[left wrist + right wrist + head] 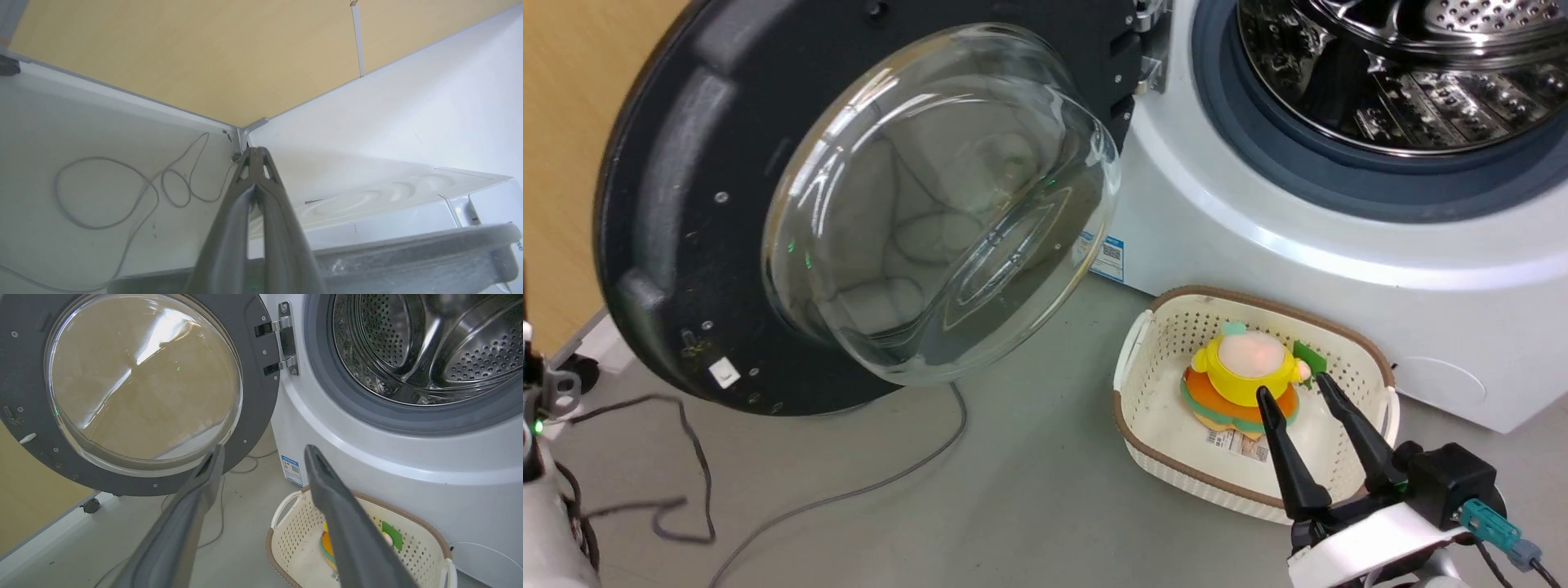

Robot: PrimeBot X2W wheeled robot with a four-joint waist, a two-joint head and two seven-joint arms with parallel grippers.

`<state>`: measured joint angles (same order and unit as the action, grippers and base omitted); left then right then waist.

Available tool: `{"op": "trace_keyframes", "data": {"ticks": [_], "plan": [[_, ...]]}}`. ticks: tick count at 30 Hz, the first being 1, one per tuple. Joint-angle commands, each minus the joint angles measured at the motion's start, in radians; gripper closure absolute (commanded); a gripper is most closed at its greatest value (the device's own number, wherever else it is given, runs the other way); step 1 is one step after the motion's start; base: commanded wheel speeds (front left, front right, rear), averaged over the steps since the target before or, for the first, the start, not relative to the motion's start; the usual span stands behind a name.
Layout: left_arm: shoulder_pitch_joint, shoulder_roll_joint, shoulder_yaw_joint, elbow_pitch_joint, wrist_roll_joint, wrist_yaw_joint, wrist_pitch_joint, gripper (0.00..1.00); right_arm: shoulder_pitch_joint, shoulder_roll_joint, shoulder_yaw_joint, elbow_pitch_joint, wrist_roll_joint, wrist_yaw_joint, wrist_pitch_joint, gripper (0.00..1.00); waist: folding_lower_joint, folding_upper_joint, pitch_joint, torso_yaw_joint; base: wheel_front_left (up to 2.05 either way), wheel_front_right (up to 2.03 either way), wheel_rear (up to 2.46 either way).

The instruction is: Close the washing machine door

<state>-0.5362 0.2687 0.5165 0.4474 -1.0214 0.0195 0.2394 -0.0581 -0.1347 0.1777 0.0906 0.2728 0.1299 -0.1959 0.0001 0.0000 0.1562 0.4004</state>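
Note:
The washing machine door stands swung wide open at the left, its clear glass bowl bulging toward me. Its metal hinge joins it to the white washing machine, whose steel drum and grey gasket lie exposed. My right gripper hangs open and empty over a basket, well right of the door; in its wrist view the right gripper points between door and machine. My left gripper is shut on nothing, with a grey rim, apparently the door's edge, below it.
A cream perforated basket holding a yellow and orange toy sits on the floor before the machine. A grey cable loops over the floor under the door. A tan wall stands left. My pale left forearm is at the lower left.

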Motion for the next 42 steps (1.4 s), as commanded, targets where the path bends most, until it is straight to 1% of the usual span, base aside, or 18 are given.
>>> {"op": "trace_keyframes", "data": {"ticks": [1, 3, 5, 13, 18, 23, 28, 34, 38, 42], "plan": [[-0.018, 0.001, 0.011, 0.01, -0.022, 0.007, 0.024, 1.0, -0.016, -0.005, 0.003, -0.002, 0.001, 0.001, -0.003, 0.0, -0.0001, 0.0, 0.002, -0.003, 0.0, 0.0, 0.0], [-0.035, 0.01, 0.027, 0.036, -0.068, 0.021, 0.086, 1.0, -0.017, -0.007, 0.008, -0.001, 0.004, 0.001, -0.004, 0.0, -0.0001, 0.0, 0.004, -0.008, 0.0, 0.0, 0.0], [-0.042, 0.012, 0.029, 0.054, -0.101, 0.021, 0.138, 1.0, -0.019, -0.008, 0.011, 0.0, 0.006, 0.001, -0.005, 0.0, -0.0001, 0.0, 0.006, -0.012, 0.0, 0.0, 0.0], [-0.004, -0.008, -0.019, 0.053, -0.167, -0.012, 0.322, 1.0, -0.021, -0.008, 0.006, 0.013, 0.011, 0.001, -0.013, 0.0, -0.0001, 0.0, -0.006, -0.02, 0.0, 0.0, 0.0], [0.051, -0.025, -0.057, 0.012, -0.197, -0.02, 0.444, 1.0, -0.009, 0.0, -0.011, 0.028, 0.015, 0.001, -0.023, 0.0, -0.0001, 0.0, -0.034, -0.018, 0.0, 0.0, 0.0], [0.131, -0.053, -0.093, -0.077, -0.221, -0.025, 0.541, 1.0, 0.008, 0.008, -0.044, 0.043, 0.017, 0.001, -0.034, 0.0, -0.0001, 0.0, -0.071, -0.02, 0.0, 0.0, 0.0], [0.226, -0.122, -0.147, -0.214, -0.228, -0.003, 0.606, 1.0, 0.04, 0.011, -0.077, 0.052, 0.02, 0.001, -0.043, 0.0, -0.0001, 0.0, -0.111, -0.018, 0.0, 0.0, 0.0], [0.342, -0.186, -0.218, -0.37, -0.246, 0.046, 0.664, 1.0, 0.073, 0.021, -0.093, 0.057, 0.02, 0.001, -0.047, 0.0, -0.0001, 0.0, -0.146, -0.031, 0.0, 0.0, 0.0], [0.416, -0.209, -0.277, -0.442, -0.282, 0.068, 0.675, 1.0, 0.09, 0.026, -0.1, 0.062, 0.019, 0.001, -0.049, 0.0, -0.0001, 0.0, -0.165, -0.053, 0.0, 0.0, 0.0], [0.484, -0.217, -0.358, -0.499, -0.322, 0.083, 0.646, 1.0, 0.101, 0.029, -0.105, 0.058, 0.016, 0.001, -0.046, 0.0, -0.0001, 0.0, -0.169, -0.087, 0.0, 0.0, 0.0]]}}
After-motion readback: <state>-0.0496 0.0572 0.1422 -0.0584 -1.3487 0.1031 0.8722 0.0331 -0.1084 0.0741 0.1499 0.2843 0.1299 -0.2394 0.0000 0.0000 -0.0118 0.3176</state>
